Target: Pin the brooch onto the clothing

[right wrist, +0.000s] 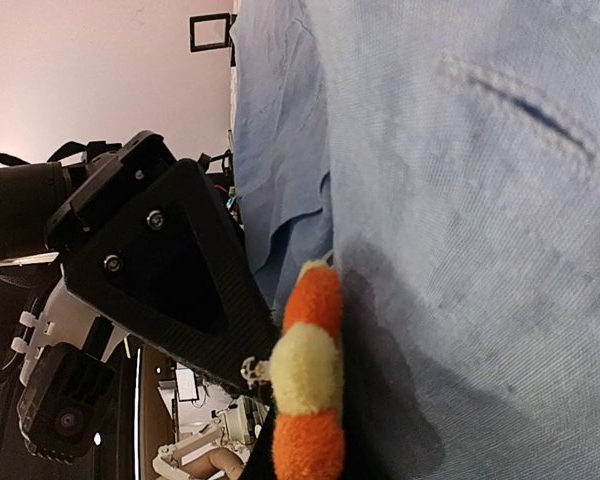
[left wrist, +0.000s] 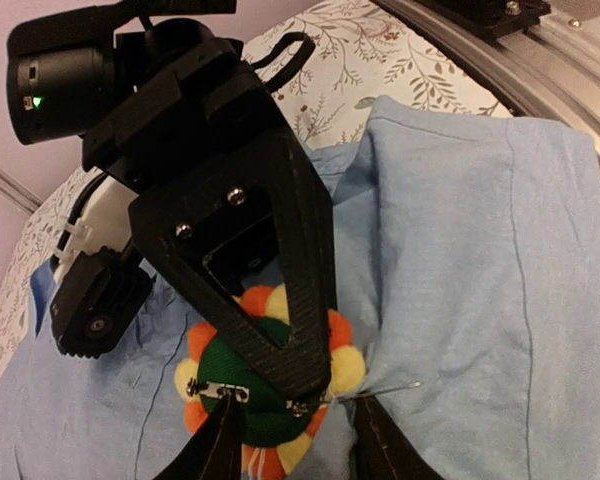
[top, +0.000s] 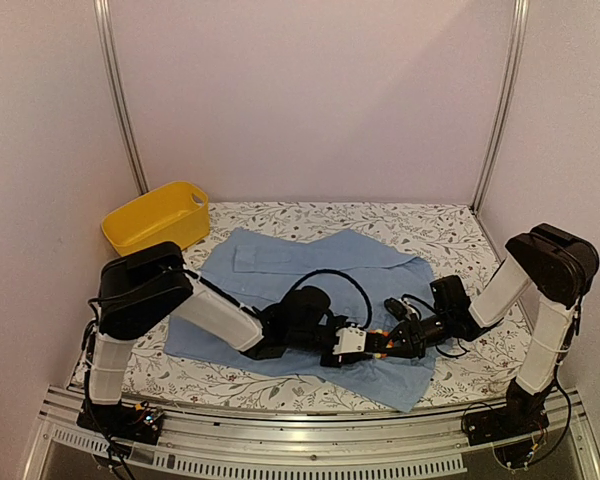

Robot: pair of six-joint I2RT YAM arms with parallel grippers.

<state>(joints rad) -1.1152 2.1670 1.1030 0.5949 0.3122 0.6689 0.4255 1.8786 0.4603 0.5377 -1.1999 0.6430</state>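
The clothing [top: 280, 255] is a light blue shirt spread flat on the table. The brooch [left wrist: 250, 395] shows its green back, orange and yellow petals and a metal pin bar. Its pin tip [left wrist: 395, 387] pokes out through a fold of the shirt [left wrist: 480, 250]. My right gripper [left wrist: 290, 350] is shut on the brooch and presses it to the cloth. In the right wrist view the brooch [right wrist: 310, 385] stands edge-on against the shirt [right wrist: 460, 150]. My left gripper [left wrist: 300, 430] straddles the pin bar with its fingers apart. One fingertip [left wrist: 220, 425] touches the hinge; whether they pinch is unclear.
A yellow basin [top: 155, 215] stands at the back left, beside the shirt's far corner. Both grippers, left [top: 352, 345] and right [top: 392, 342], meet over the shirt's front right part. A buttonhole [right wrist: 520, 105] lies close to the brooch. Metal rails run along the near table edge.
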